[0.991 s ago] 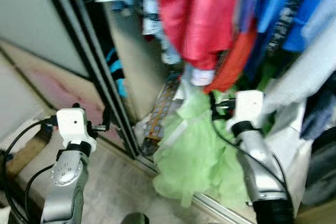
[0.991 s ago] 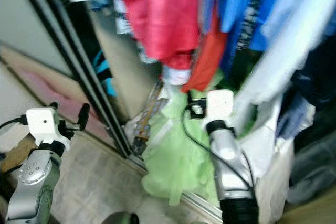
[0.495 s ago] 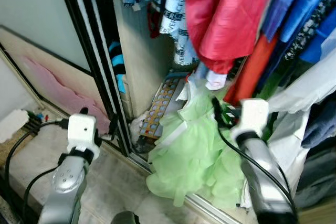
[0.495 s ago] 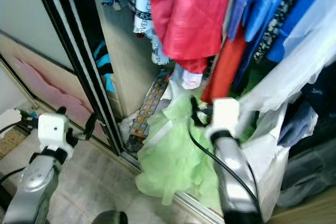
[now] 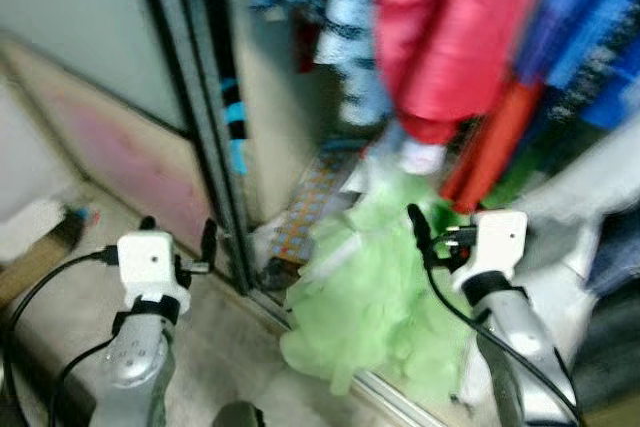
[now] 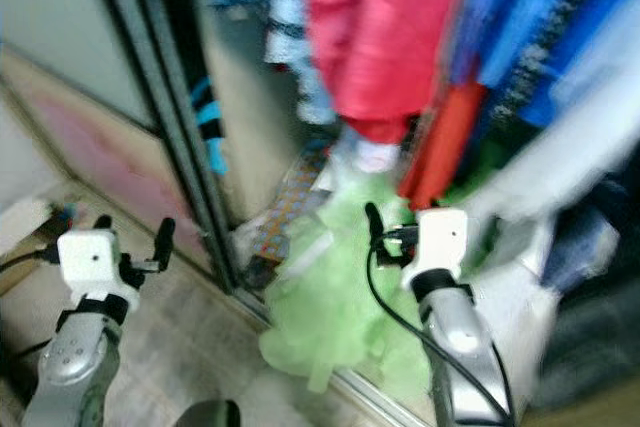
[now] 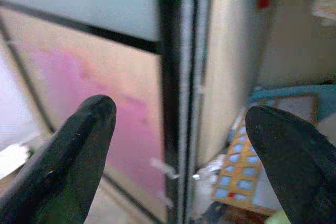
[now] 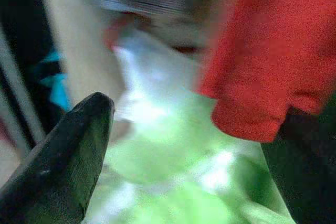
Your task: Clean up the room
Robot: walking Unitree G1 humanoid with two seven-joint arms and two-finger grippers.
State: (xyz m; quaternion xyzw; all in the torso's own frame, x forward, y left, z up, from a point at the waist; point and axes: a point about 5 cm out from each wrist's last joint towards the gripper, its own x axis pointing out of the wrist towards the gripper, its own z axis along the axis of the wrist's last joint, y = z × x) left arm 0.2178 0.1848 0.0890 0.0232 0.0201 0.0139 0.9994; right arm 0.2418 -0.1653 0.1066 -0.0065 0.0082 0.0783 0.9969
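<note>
A light green frilly dress (image 5: 375, 297) hangs low in an open closet and spills over the bottom track onto the floor. My right gripper (image 5: 428, 227) is open just in front of the dress's upper part, with nothing between its fingers (image 8: 68, 156). Above the dress hangs a red jacket (image 5: 450, 37), whose cuff (image 8: 262, 77) is near the gripper. My left gripper (image 5: 178, 232) is open and empty, held low before the dark sliding-door frame (image 7: 176, 93). The head views are blurred.
Blue garments (image 5: 590, 17) and a white one (image 5: 600, 187) hang at the right. A patterned flat item (image 5: 310, 207) leans on the closet floor behind the door frame (image 5: 200, 147). A white object (image 5: 30, 227) lies on the floor at the left.
The camera has shifted and the picture has blurred again. Both grippers stay open and empty, the right one still in front of the green dress.
</note>
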